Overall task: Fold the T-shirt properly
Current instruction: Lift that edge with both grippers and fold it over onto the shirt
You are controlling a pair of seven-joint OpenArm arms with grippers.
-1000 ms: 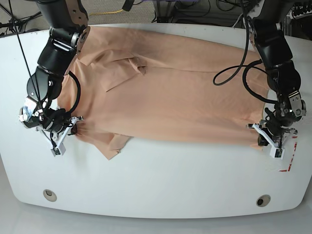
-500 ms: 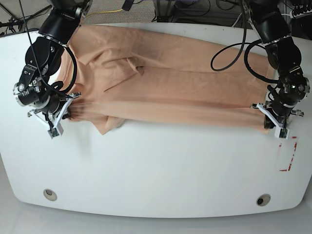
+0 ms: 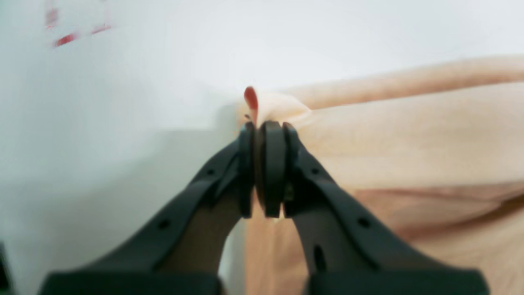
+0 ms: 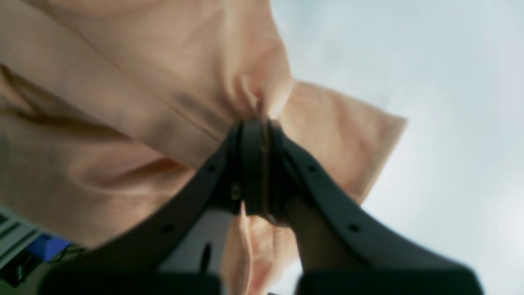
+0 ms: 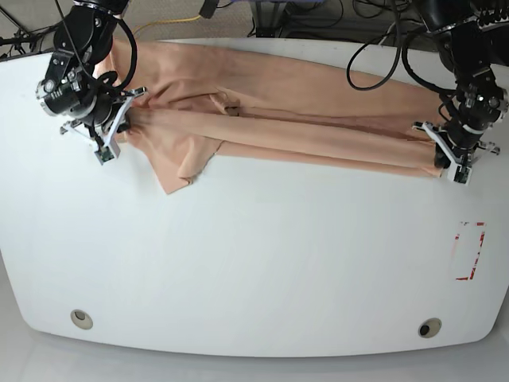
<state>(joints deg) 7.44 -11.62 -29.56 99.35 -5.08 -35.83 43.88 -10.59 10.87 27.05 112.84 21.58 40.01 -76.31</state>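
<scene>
The peach T-shirt (image 5: 278,119) lies stretched across the far half of the white table (image 5: 254,255), its near long edge lifted into a taut band. My right gripper (image 5: 123,127), at the base view's left, is shut on a pinch of fabric beside the sleeve (image 5: 179,163), which hangs down onto the table. The right wrist view shows that right gripper (image 4: 256,123) clamped on bunched T-shirt cloth (image 4: 143,82). At the base view's right, my left gripper (image 5: 439,161) is shut on the hem corner. The left wrist view shows the left gripper (image 3: 264,127) pinching the T-shirt's (image 3: 409,135) edge.
A red tape outline (image 5: 469,251) marks the table near its right edge. Two round holes (image 5: 79,317) (image 5: 429,327) sit near the front edge. Black cables loop from both arms over the shirt's far corners.
Both grippers have carried the shirt's near edge up and toward the far side of the table. The cloth has narrowed into a band and the sleeve now trails below it.
</scene>
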